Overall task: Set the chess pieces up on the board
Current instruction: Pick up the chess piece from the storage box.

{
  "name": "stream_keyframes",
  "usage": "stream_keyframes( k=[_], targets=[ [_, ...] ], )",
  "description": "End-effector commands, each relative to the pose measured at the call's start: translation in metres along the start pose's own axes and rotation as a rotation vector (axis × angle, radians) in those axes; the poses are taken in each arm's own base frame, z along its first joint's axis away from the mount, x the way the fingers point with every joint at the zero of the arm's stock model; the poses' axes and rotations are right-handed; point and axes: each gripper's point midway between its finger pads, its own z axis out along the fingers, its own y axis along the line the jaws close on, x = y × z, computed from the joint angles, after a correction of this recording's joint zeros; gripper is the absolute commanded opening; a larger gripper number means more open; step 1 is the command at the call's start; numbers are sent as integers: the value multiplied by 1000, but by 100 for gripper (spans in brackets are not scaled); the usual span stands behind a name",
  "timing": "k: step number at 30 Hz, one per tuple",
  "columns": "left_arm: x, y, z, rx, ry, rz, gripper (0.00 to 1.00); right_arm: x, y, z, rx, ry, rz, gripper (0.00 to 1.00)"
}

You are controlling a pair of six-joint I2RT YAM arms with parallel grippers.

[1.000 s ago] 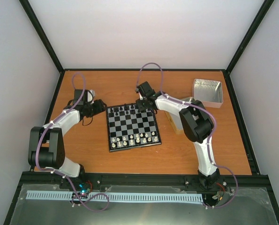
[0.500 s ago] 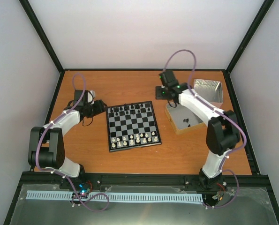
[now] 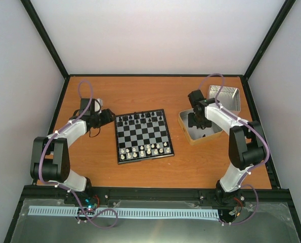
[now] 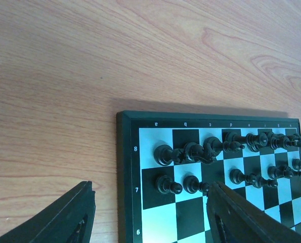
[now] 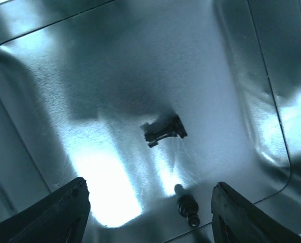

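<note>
Right jaws moved over tin (image 3: 185,129), pieces (image 5: 164,130) blurred

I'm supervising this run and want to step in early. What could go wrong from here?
1. The two black pieces in the tin tray, one clearly on its side, sit under the open right gripper; a pinch could slip or lift one crooked.
2. One finger of the open left gripper hangs over the board close to the black pawns; a sideways move might topple them.
</note>
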Motion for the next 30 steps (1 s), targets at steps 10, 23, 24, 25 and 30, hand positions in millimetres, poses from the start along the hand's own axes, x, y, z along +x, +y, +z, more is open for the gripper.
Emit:
stream_keyframes(
  k=[10,23,24,25,30],
  targets=[
    [-11,-2,0,10,-27,-4,62,-15,0,37,-26,17,307,48],
    [-13,-4,0,13,-29,5,62,-24,3,67,5,10,366,27],
    [-13,-4,0,14,-30,5,62,-24,5,69,-1,14,354,25],
    [-14,-5,-1,16,-33,7,62,-23,6,72,-2,20,346,23],
    [-24,-18,-10,57,-63,43,62,-19,7,73,-8,28,330,9]
  ],
)
